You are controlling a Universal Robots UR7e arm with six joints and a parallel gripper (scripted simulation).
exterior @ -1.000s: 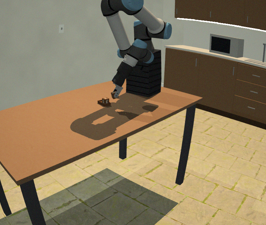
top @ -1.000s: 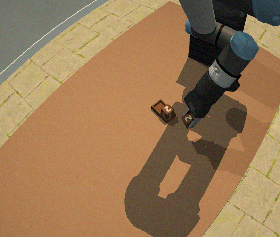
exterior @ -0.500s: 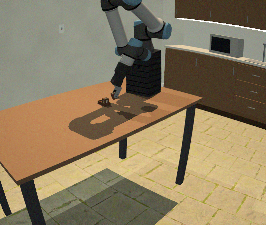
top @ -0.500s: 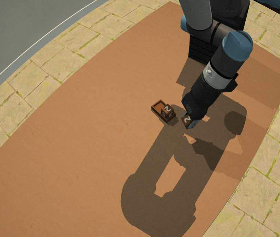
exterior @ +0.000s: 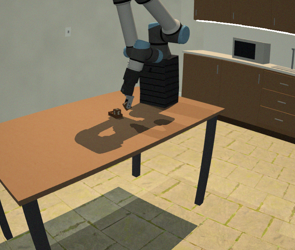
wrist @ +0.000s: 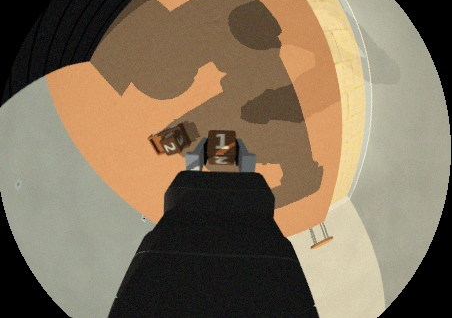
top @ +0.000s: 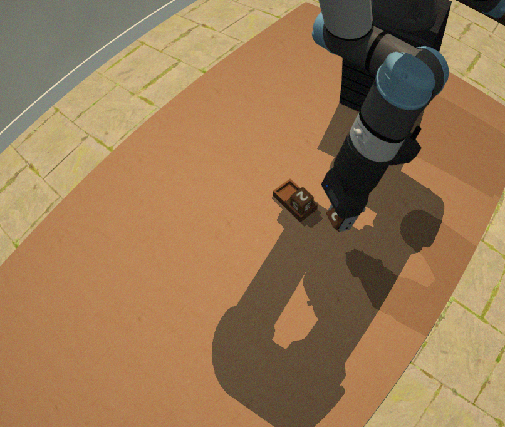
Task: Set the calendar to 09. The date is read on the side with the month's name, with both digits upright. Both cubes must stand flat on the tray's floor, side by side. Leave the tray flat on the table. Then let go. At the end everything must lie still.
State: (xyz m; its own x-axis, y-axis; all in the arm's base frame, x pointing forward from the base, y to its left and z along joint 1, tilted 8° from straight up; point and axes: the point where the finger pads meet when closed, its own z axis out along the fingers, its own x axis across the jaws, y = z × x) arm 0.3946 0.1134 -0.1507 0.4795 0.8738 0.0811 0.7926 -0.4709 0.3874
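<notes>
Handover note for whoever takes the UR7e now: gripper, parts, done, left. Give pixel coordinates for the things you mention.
Gripper (top: pixel 346 222) (exterior: pixel 127 105) (wrist: pixel 221 146): shut on one cube (top: pixel 334 218) (exterior: pixel 125 105) (wrist: pixel 221 145), held tilted above the table beside the tray.
Tray (top: pixel 284 205) (exterior: pixel 111 115) (wrist: pixel 153 145): on the table, one half unfilled.
Second cube (top: pixel 301 198) (exterior: pixel 117 111) (wrist: pixel 170 146): in the tray's other half, 2 on top.
Done: one cube in the tray, one grasped.
Left: seat the held cube beside it, get 09 upright on the month side (not readable here), let go, all still.
</notes>
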